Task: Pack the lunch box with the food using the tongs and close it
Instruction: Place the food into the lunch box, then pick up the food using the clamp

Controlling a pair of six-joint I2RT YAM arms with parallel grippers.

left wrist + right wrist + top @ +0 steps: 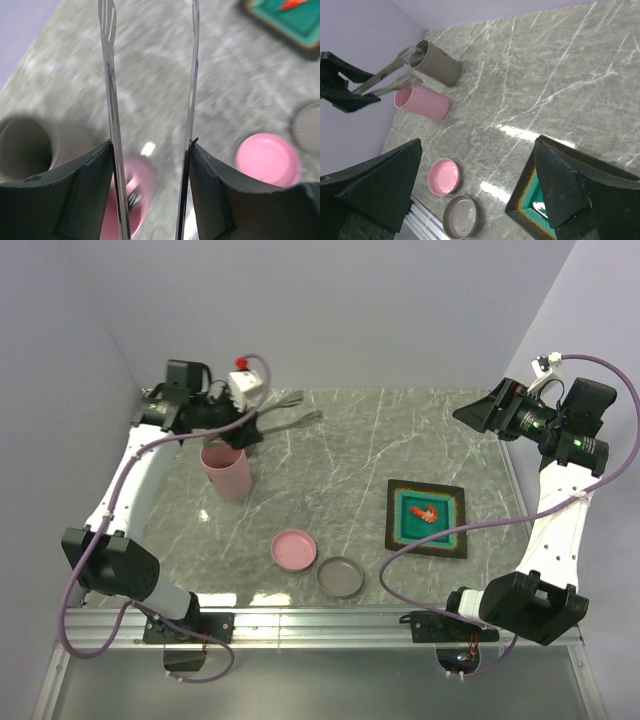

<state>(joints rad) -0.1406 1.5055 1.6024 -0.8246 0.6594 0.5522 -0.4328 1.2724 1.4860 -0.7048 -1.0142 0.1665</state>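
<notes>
My left gripper [250,427] hovers at the back left, above the lunch box's pink tub [226,472], and is part open, holding the tongs [290,410]. In the left wrist view both slim tong arms [111,100] stand spread apart, each pressed by a finger [90,185]. The pink tub [137,195] lies below them and a grey tub [22,145] to its left. An orange-red shrimp piece [425,512] lies on the teal plate [400,525]. My right gripper [478,412] is raised at the back right, open and empty [477,150].
A pink round lid [294,550] and a grey round lid [341,577] lie upturned near the front edge. The grey tub [439,64] stands behind the pink one [422,102] by the left wall. Walls close the back and both sides.
</notes>
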